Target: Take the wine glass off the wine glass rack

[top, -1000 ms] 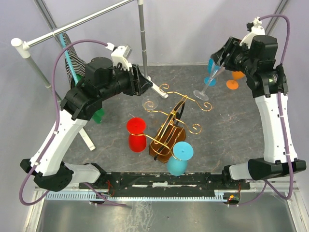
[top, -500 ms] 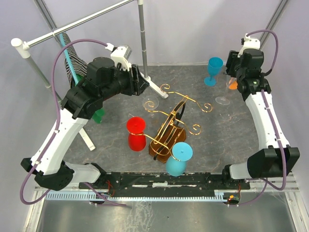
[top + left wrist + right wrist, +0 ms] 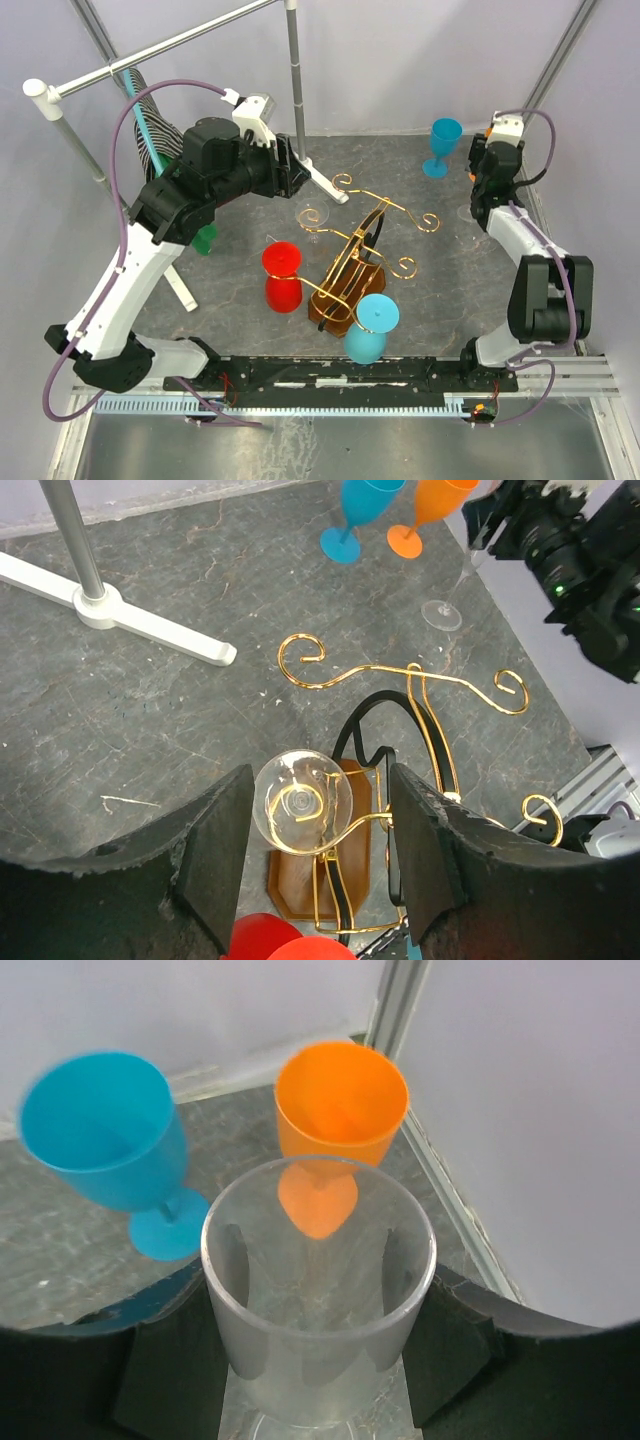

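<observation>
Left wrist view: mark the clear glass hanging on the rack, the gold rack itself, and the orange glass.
hanging clear glass [image 3: 285,820], left wrist view, on its round foot.
wine glass rack [image 3: 295,880], left wrist view, on its wooden base.
orange glass [image 3: 405,542], left wrist view, on its foot.

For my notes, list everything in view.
gold wire rack on brown wooden base: one, centre.
clear hanging glass: one, rack's far side.
clear held glass: one, far right.
red hanging glass: one, rack's left.
light blue hanging glass: one, rack's front.
blue goblet and orange goblet: one each, standing far right.
grey metal pole frame: one, far left.
black-and-white striped cloth: one, on pole frame.
left claw: open around clear hanging glass.
right claw: shut on clear held glass.
</observation>
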`<state>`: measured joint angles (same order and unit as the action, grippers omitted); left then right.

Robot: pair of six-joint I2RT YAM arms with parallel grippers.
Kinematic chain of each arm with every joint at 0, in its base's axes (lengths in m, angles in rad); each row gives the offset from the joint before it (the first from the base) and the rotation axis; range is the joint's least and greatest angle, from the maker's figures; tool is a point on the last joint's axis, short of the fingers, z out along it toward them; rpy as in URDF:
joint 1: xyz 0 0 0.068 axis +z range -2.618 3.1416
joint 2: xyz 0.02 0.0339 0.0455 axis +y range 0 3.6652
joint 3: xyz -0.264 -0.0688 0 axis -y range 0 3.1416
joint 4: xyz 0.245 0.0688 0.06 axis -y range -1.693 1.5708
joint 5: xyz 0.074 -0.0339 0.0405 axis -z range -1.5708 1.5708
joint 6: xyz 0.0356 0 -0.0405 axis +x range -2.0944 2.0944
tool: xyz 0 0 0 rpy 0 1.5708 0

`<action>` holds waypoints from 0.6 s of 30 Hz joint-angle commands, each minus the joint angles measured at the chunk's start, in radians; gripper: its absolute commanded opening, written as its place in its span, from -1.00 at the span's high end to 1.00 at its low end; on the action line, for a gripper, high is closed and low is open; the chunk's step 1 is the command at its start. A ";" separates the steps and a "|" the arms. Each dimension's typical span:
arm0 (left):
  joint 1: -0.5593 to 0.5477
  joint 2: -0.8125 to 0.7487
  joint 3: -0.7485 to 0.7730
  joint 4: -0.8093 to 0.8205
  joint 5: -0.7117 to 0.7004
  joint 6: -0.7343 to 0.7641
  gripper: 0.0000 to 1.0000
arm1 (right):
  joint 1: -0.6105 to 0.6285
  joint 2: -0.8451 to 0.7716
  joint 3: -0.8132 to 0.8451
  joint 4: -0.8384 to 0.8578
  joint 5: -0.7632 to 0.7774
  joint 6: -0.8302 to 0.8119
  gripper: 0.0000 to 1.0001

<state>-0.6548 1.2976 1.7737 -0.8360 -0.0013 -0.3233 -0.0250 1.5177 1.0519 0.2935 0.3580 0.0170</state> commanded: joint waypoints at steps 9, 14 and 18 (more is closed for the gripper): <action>-0.003 0.041 0.005 0.039 0.009 0.058 -0.30 | -0.090 0.160 -0.134 0.647 0.007 0.023 0.24; -0.003 0.035 -0.014 0.053 0.009 0.054 -0.30 | -0.102 0.214 -0.141 0.729 -0.004 0.009 0.24; -0.003 0.024 -0.023 0.073 0.011 0.053 -0.31 | -0.105 0.252 -0.158 0.803 0.001 -0.009 0.23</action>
<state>-0.6548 1.3396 1.7561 -0.8234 0.0021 -0.3069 -0.1230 1.7493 0.9073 0.9131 0.3634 0.0280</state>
